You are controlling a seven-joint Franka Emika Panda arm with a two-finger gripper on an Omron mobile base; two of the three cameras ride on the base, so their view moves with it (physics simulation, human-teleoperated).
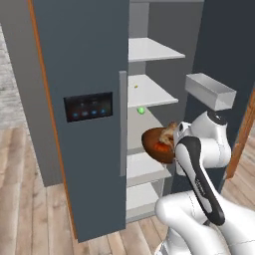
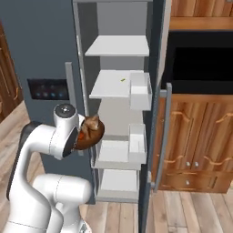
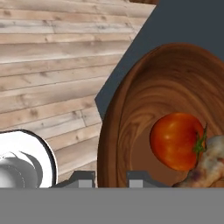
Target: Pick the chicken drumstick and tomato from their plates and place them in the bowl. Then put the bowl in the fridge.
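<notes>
Floor (image 1: 20,189): pale wooden planks with visible grain are laid across the room; in the hand view they are seen running in long bands beside the fridge door.
End effector (image 3: 111,178): its two small dark finger tips are seen at the bottom of the hand view, set close together on the rim of the bowl, which is clamped between them.
Bowl (image 1: 158,145): deep, round, of reddish-brown wood with ringed grain; it is held tilted, off the floor, in front of the open fridge at the height of a middle shelf.
Tomato (image 3: 176,141): smooth, round, red-orange, with a small green stalk; it is seen lying inside the bowl, touching the chicken drumstick.
Chicken drumstick (image 3: 203,168): a mottled golden-brown piece with a rough surface, resting in the bowl just beside the tomato.
Fridge (image 1: 84,60): tall, slate-grey and matt, with a small black panel (image 1: 88,106) of blue lights and a long grey handle (image 1: 122,124); one door is swung open.
Shelves (image 2: 117,45): flat, white and smooth, stacked inside the fridge; a small green item (image 1: 141,110) and a tiny yellow speck are seen on them.
Door bins (image 2: 139,90): boxy, pale grey, fixed to the open door.
Cabinets (image 2: 200,136): warm wood with curved carved trim and small knobs, set beyond the open door.
</notes>
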